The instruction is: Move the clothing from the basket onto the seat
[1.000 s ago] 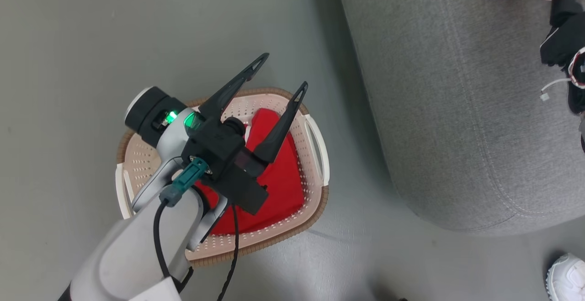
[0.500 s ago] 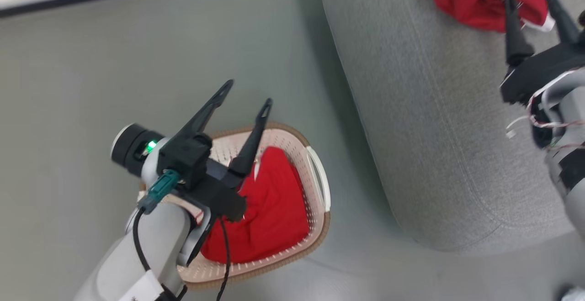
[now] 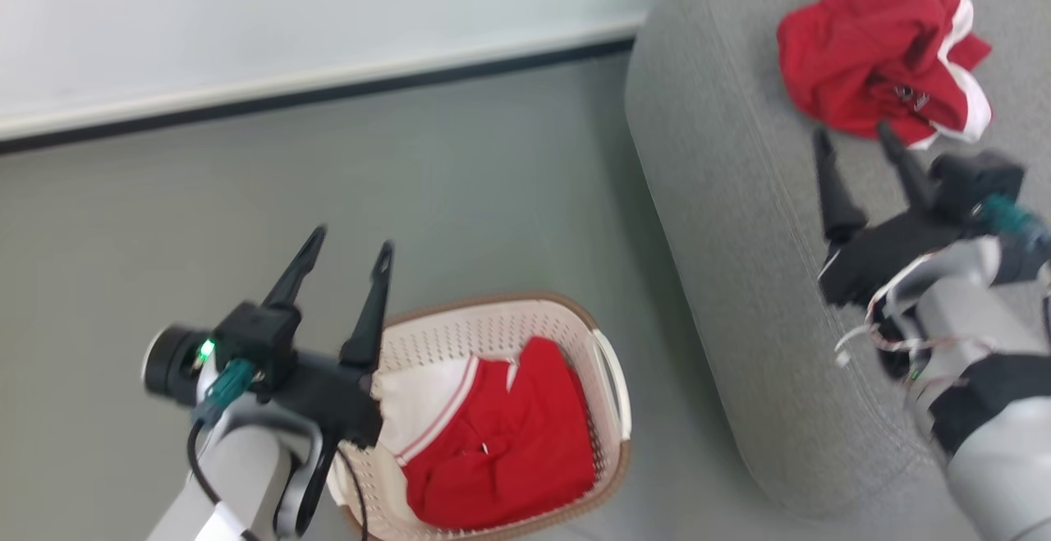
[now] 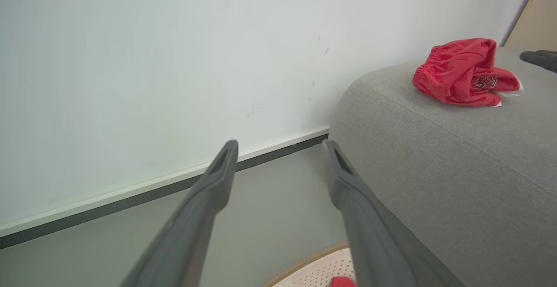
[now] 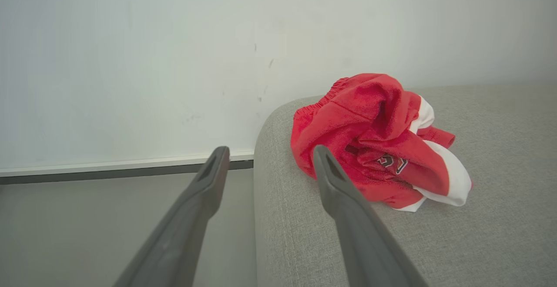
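Note:
A crumpled red garment with white trim (image 3: 883, 52) (image 4: 463, 71) (image 5: 383, 141) lies on the grey seat (image 3: 739, 221) (image 4: 457, 156) (image 5: 478, 234). More red and white clothing (image 3: 493, 442) fills the cream basket (image 3: 612, 385) on the floor beside the seat. My right gripper (image 3: 854, 143) (image 5: 270, 160) hovers open over the seat, just short of the crumpled garment, holding nothing. My left gripper (image 3: 349, 245) (image 4: 280, 152) is open and empty, raised above the basket's left rim, fingers pointing toward the wall.
A pale wall (image 3: 287, 7) with a white and dark skirting strip (image 3: 328, 85) runs behind the grey floor (image 3: 369, 188). The seat's rounded end stands close to the basket's right handle (image 3: 620, 381).
The head camera has tilted up, bringing the wall and the garment on the seat into view. My left gripper has lifted off the basket to its left side. My right gripper drew back from the garment.

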You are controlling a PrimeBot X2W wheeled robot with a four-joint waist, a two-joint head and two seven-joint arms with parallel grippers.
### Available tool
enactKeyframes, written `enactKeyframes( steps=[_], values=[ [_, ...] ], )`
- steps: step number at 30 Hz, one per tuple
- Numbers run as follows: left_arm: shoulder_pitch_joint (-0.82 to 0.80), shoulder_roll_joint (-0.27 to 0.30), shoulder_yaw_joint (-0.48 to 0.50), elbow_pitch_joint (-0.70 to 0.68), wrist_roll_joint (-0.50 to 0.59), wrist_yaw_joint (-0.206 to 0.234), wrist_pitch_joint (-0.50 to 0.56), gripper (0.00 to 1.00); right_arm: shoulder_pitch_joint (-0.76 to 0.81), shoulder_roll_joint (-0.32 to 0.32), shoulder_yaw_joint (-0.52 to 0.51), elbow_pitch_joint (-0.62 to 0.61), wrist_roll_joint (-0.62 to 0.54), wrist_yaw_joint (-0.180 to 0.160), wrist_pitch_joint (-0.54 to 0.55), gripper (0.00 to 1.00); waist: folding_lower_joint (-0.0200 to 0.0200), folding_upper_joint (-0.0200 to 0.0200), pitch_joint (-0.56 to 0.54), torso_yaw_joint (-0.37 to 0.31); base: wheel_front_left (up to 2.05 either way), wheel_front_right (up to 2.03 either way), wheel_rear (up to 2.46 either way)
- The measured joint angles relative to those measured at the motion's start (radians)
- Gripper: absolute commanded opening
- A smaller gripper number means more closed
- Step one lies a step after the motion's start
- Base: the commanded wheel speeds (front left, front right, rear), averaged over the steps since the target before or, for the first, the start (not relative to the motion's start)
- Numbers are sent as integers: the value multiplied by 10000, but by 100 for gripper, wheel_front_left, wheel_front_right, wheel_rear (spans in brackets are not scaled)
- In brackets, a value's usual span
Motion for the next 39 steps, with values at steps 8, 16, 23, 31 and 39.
enactKeyframes(
  steps=[8, 16, 23, 31, 39],
  values=[
    [1401, 123, 761, 291, -224, 351, -67, 100, 1810, 431, 90, -1227, -380, -560, 0, 100, 0, 0, -1181, 499, 0, 0, 0],
    [2954, 349, 1446, 274, -330, 568, -67, 100, 3644, 573, 176, -2291, -677, -1037, 0, 100, 1, 0, -2265, 769, 0, 0, 0],
    [4282, 345, 1756, -326, -324, 654, -67, 100, 5207, 527, 209, -3486, -853, -1289, 0, 100, 0, 1, -3135, 889, 0, 0, 0],
    [5267, 247, 2075, -1030, -184, 665, -67, 100, 6334, 522, 163, -4583, -1095, -1430, 0, 100, 1, 1, -3655, 990, 0, 0, 0],
    [5846, 169, 2569, -1649, -73, 742, -67, 100, 7036, 454, -167, -5593, -1287, -1593, 0, 100, 2, 2, -3742, 967, 0, 0, 0]
  ],
)
